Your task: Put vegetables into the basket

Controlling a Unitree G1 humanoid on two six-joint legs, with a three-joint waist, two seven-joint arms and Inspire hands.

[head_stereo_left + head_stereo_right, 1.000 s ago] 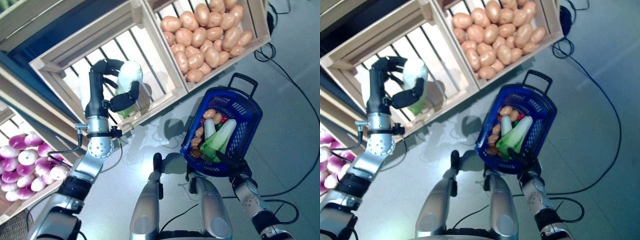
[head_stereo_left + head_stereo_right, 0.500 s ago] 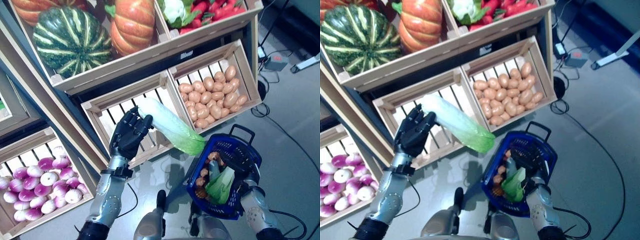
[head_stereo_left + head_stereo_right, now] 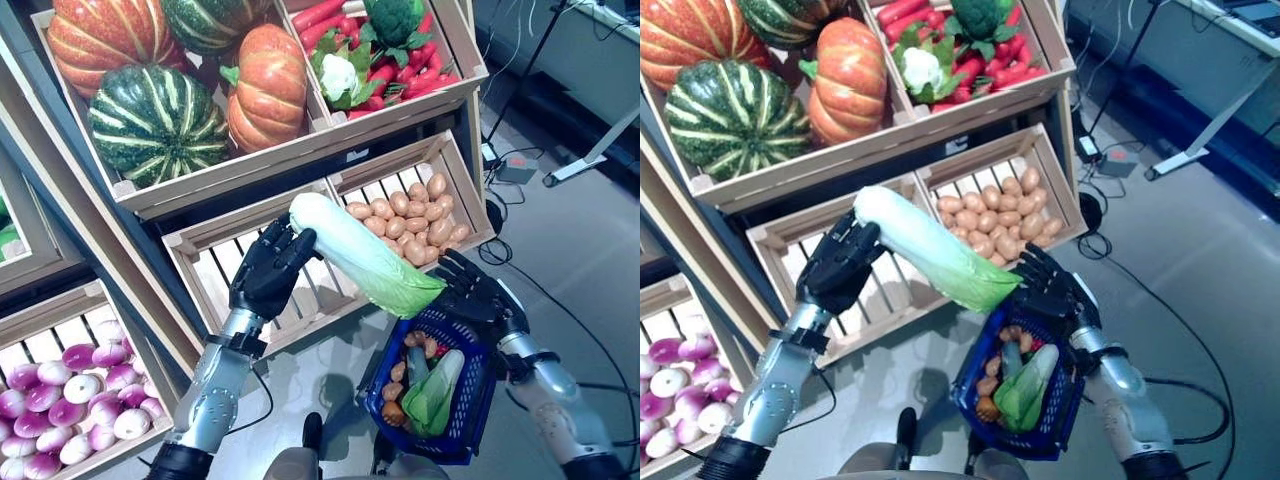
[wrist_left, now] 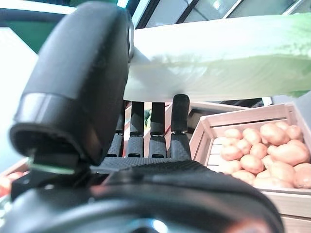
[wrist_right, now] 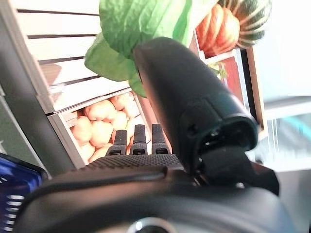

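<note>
Your left hand (image 3: 268, 272) grips a napa cabbage (image 3: 362, 255) not yet over the basket (image 3: 470, 425), already part-filled; release remains. Right hand (image 3: 478, 297) state: open.

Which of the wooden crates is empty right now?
The lower slatted crate behind the left hand, directly left of the potato crate; only bare slats show in it, the other crates hold produce.

Wooden crates (image 3: 300, 145) hold pumpkins (image 3: 265, 85), potatoes (image 3: 410, 220) (lower right), purple onions (image 3: 70, 400)
</note>
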